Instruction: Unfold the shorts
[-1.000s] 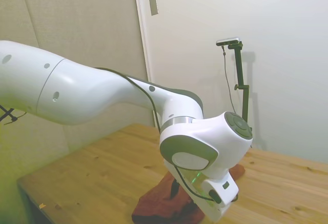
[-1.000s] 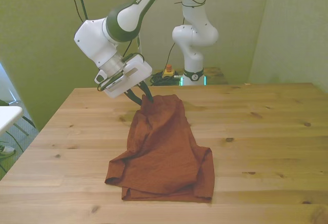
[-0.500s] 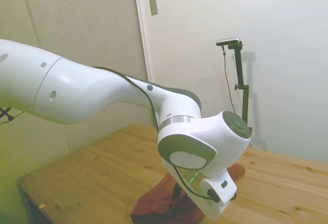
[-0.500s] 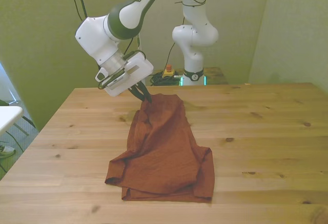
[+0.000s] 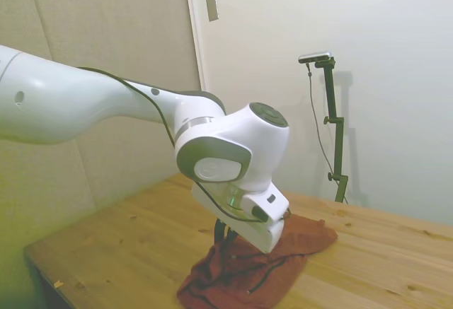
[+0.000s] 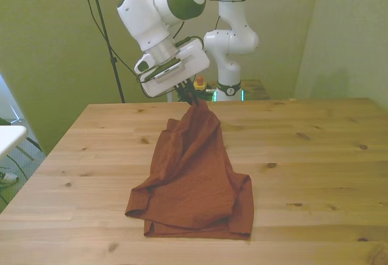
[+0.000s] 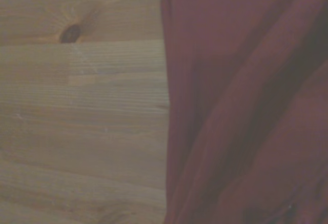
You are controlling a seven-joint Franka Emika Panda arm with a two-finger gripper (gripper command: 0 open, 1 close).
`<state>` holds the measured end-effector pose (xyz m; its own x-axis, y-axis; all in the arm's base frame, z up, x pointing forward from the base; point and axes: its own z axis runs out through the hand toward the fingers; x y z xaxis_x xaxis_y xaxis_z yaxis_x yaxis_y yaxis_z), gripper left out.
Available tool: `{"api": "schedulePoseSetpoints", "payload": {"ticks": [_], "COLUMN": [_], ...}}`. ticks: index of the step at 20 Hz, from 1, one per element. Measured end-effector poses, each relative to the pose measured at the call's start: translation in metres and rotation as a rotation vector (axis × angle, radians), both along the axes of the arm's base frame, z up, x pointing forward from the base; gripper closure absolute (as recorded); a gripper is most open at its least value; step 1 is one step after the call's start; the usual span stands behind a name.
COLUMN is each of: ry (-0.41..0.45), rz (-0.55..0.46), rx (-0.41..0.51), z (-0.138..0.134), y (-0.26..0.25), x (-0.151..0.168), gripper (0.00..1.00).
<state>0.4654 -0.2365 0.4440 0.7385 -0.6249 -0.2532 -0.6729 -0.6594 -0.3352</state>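
Lifted higher, shorts (image 6: pixel 194 174) trail onto wooden table (image 6: pixel 315 150) by green walls.

Rust-brown shorts (image 6: pixel 194 174) with a thin dark cord; pale knotted pine tabletop (image 6: pixel 315 156); my gripper fingers are dark.

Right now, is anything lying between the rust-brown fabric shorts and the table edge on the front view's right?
No. Only bare wooden table lies beyond the rust-brown shorts, shown in the front view.
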Motion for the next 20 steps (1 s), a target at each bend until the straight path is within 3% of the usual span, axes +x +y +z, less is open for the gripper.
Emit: {"api": "schedulePoseSetpoints", "payload": {"ticks": [8,9,15,20], "ry": [0.002,0.009,0.093,0.12], "rz": [0.151,0.179,0.381,0.421], "rx": [-0.044,-0.045,-0.024,-0.023], "z": [0.003,0.0,-0.047,-0.071], "y": [0.096,0.112,0.214,0.233], "x": [0.038,0.043,0.05,0.05], "gripper": [1.0,0.0,0.0,0.0]}}
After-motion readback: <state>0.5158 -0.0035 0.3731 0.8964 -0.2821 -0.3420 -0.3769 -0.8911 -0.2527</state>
